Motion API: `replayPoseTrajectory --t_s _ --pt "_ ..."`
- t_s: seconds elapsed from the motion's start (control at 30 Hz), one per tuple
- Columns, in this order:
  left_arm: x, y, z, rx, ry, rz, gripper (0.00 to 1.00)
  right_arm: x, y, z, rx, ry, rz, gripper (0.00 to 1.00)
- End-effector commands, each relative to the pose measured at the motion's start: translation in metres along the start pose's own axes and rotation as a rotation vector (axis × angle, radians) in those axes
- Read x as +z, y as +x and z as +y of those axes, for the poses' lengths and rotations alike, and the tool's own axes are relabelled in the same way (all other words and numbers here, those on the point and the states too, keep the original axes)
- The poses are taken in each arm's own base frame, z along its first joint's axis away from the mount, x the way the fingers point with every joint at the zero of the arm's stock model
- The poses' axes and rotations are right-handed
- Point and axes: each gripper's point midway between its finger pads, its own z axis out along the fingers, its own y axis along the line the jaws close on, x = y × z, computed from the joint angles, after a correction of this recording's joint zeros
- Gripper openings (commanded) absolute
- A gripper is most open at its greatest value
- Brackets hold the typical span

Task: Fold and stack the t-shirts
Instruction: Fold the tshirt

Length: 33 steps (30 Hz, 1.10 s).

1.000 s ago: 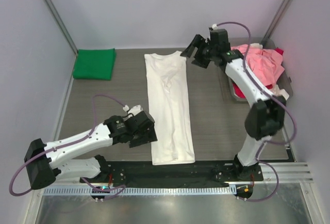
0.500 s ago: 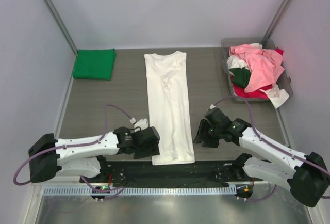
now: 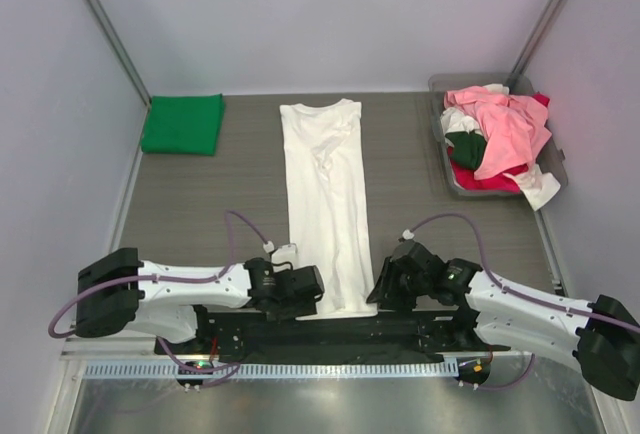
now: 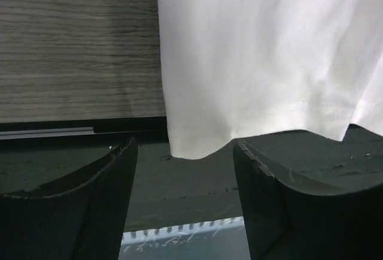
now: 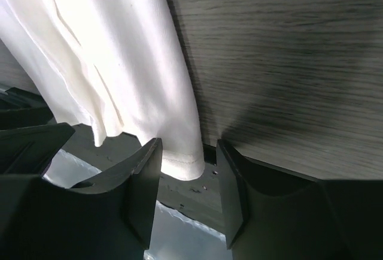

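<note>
A white t-shirt [image 3: 326,194] lies folded into a long strip down the middle of the table, its hem at the near edge. My left gripper [image 3: 305,292] is open at the hem's left corner [image 4: 191,146], which lies just ahead of its jaws. My right gripper [image 3: 384,284] is open with the hem's right corner [image 5: 182,164] between its fingers. A folded bright green t-shirt [image 3: 183,123] lies at the far left. Pink, red, white and dark green t-shirts [image 3: 497,134] are heaped in the tray.
The grey plastic tray [image 3: 446,168] stands at the far right. The black base rail [image 3: 330,331] runs along the near table edge under the hem. Grey walls close in the table on three sides.
My right arm has swung from the white t-shirt's far right corner down to the hem's right corner. My left gripper has moved nearer and right to the hem's left corner.
</note>
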Motion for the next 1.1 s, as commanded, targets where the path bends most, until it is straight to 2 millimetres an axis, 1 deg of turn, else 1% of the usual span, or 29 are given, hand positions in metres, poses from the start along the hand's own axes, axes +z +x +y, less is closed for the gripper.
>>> replayPoseTrajectory --t_s 0.0,0.07,0.13,0.17,0.2,0.23,0.33,0.43,0.53,0.57,0.7,0.73,0.77,0.8,0.83,0.9,0.97,1.0,1.03,1.07 --pt "0.002 -0.006 -0.005 -0.036 0.008 -0.056 0.66 0.005 -0.002 0.010 0.017 -0.039 -0.019 0.47" --pt "0.003 -0.007 -0.005 -0.044 0.006 -0.063 0.64 0.007 0.000 0.005 0.014 -0.026 -0.018 0.38" --pt "0.004 -0.009 -0.002 -0.055 0.003 -0.080 0.59 0.007 0.001 0.002 0.012 -0.022 -0.016 0.20" --pt "0.003 -0.009 -0.002 -0.060 0.007 -0.081 0.59 0.008 0.001 0.002 0.012 -0.023 -0.017 0.20" --pt "0.004 -0.010 -0.001 -0.064 0.005 -0.087 0.58 0.008 0.002 0.001 0.011 -0.021 -0.014 0.12" --pt "0.004 -0.012 0.001 -0.067 0.003 -0.099 0.58 0.008 0.003 -0.001 0.011 -0.018 -0.012 0.08" --pt "0.004 -0.015 -0.001 -0.081 0.022 -0.116 0.56 0.009 0.004 -0.004 0.013 -0.017 -0.008 0.01" --pt "0.005 -0.017 -0.003 -0.085 0.026 -0.130 0.52 0.009 0.004 -0.004 0.009 -0.018 -0.008 0.01" --pt "0.008 -0.019 -0.004 -0.095 0.027 -0.142 0.47 0.009 0.005 -0.005 0.006 -0.017 -0.008 0.01" --pt "0.010 -0.018 -0.004 -0.095 0.027 -0.143 0.42 0.009 0.005 -0.004 0.003 -0.019 -0.008 0.01" --pt "0.014 -0.021 -0.011 -0.101 0.043 -0.157 0.36 0.010 0.005 -0.007 -0.004 -0.006 -0.005 0.01" --pt "0.014 -0.021 -0.014 -0.104 0.051 -0.160 0.32 0.011 0.005 -0.009 -0.006 0.000 -0.003 0.01" --pt "0.015 -0.021 -0.016 -0.104 0.056 -0.157 0.21 0.011 0.006 -0.009 -0.006 0.001 -0.001 0.01" --pt "0.017 -0.020 -0.017 -0.101 0.055 -0.154 0.13 0.011 0.006 -0.009 -0.006 0.002 -0.003 0.01" --pt "0.017 -0.019 -0.018 -0.091 0.056 -0.150 0.02 0.011 0.006 -0.011 -0.004 0.003 -0.004 0.01" --pt "0.014 -0.016 -0.017 -0.085 0.048 -0.139 0.00 0.011 0.005 -0.010 0.000 0.002 -0.009 0.01" --pt "0.007 -0.015 -0.007 -0.113 0.017 -0.140 0.00 0.008 0.004 -0.013 0.007 0.013 -0.016 0.01" --pt "0.002 -0.014 -0.004 -0.112 0.015 -0.144 0.00 0.007 0.004 -0.014 0.011 0.019 -0.021 0.01" --pt "-0.005 -0.017 0.002 -0.114 0.009 -0.159 0.00 0.004 0.005 -0.016 0.011 0.032 -0.017 0.01" --pt "-0.010 -0.018 0.002 -0.125 0.017 -0.166 0.00 0.001 0.004 -0.012 0.009 0.020 -0.022 0.01"
